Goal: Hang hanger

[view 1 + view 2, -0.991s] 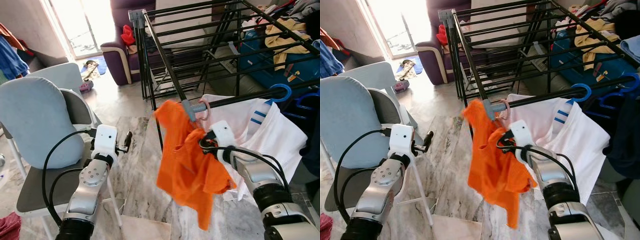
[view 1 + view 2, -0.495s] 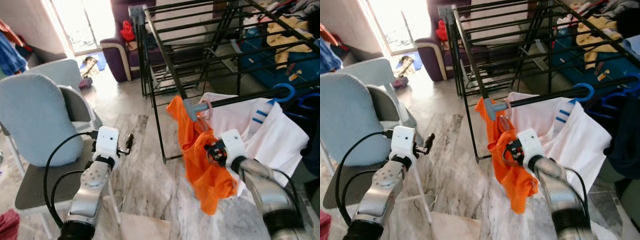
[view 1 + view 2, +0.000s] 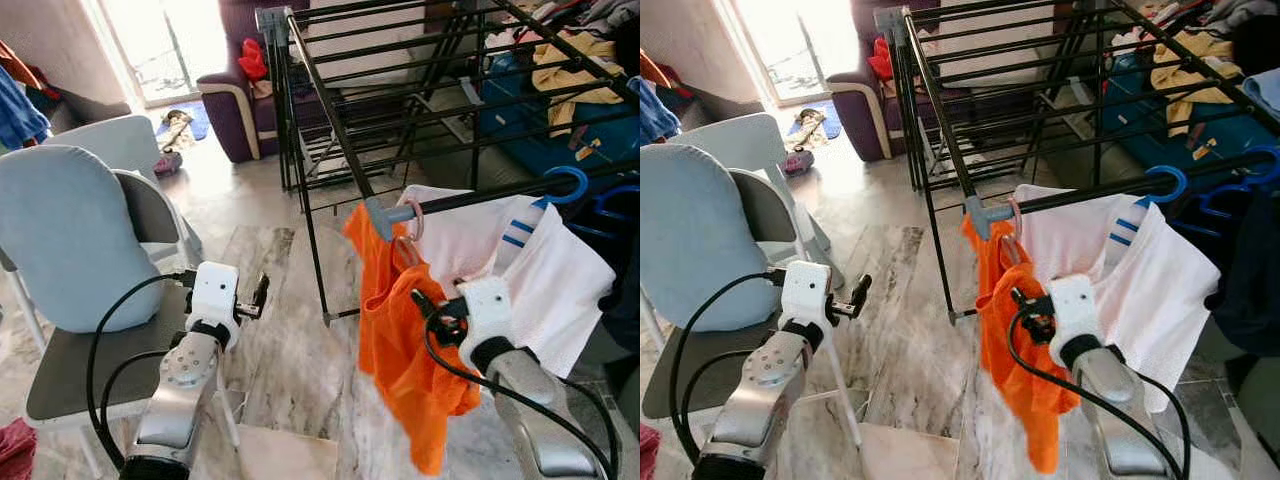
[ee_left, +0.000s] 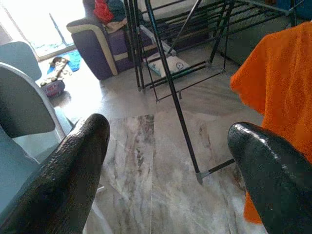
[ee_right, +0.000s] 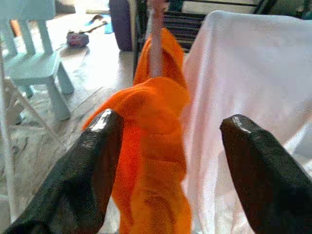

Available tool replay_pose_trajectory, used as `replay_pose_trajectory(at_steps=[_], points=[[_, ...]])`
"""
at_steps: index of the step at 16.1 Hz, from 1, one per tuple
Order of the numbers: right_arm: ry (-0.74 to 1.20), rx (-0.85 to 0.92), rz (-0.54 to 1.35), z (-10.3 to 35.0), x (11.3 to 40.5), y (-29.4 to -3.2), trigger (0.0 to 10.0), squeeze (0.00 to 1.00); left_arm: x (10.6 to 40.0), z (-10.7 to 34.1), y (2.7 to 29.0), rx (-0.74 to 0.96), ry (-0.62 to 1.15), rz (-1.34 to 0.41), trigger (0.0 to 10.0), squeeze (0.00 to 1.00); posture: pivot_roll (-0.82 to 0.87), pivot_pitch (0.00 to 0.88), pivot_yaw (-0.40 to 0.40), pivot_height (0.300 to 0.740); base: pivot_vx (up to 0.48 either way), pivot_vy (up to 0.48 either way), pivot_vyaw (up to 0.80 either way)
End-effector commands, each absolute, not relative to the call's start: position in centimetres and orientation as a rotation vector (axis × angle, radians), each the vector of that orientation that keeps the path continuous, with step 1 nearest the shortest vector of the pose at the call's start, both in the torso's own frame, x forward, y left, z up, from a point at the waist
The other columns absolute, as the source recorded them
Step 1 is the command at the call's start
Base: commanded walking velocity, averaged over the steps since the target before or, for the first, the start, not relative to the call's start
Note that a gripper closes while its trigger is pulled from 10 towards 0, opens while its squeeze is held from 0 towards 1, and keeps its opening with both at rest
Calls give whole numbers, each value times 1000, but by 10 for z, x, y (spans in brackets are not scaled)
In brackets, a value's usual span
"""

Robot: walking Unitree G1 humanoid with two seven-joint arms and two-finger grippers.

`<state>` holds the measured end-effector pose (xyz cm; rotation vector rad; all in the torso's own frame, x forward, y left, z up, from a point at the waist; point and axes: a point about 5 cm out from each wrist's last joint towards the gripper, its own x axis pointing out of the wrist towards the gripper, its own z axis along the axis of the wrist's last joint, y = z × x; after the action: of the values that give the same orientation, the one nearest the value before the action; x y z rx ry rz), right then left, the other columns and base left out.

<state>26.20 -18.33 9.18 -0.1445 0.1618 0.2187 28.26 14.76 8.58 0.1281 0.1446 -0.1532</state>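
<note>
Left eye view: an orange shirt (image 3: pixel 400 330) on a pink hanger (image 3: pixel 410 222) hangs from the end of the black drying rack's (image 3: pixel 400 90) front rail, just at 9 o'clock of a white shirt (image 3: pixel 540 270) on a blue hanger (image 3: pixel 563 185). Right gripper (image 5: pixel 165 146) sits at 6 o'clock of the hook, fingers spread apart, holding nothing. Left gripper (image 4: pixel 165 161) hovers at 9 o'clock beside a blue chair (image 3: pixel 70 240), fingers likewise apart.

Black drying rack (image 3: pixel 340 120) rail carries a pink hanger (image 3: pixel 409 222) with orange shirt (image 3: pixel 400 340)
</note>
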Motion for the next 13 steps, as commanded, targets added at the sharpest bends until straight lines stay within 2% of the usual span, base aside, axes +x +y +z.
replay_pose_trajectory(at_steps=[1, 5, 11, 13], points=[[104, -127, 188, 101, 260, -183, 10000, 1000, 280, 91, 151, 146, 111, -156, 10000, 0, -211, 0, 76, 740, 0, 0, 0], [33, -111, 144, 111, 260, -178, 10000, 1000, 280, 99, 146, 149, 75, -162, 10000, 0, -219, 0, 96, 740, 0, 0, 0], [32, -113, 119, 112, 261, -179, 10000, 1000, 285, 104, 137, 119, 64, -171, 10000, 0, -224, 0, 97, 740, 0, 0, 0], [38, -115, 115, 110, 262, -181, 10000, 1000, 285, 103, 135, 118, 69, -174, 10000, 0, -223, 0, 96, 740, -259, 0, 0]])
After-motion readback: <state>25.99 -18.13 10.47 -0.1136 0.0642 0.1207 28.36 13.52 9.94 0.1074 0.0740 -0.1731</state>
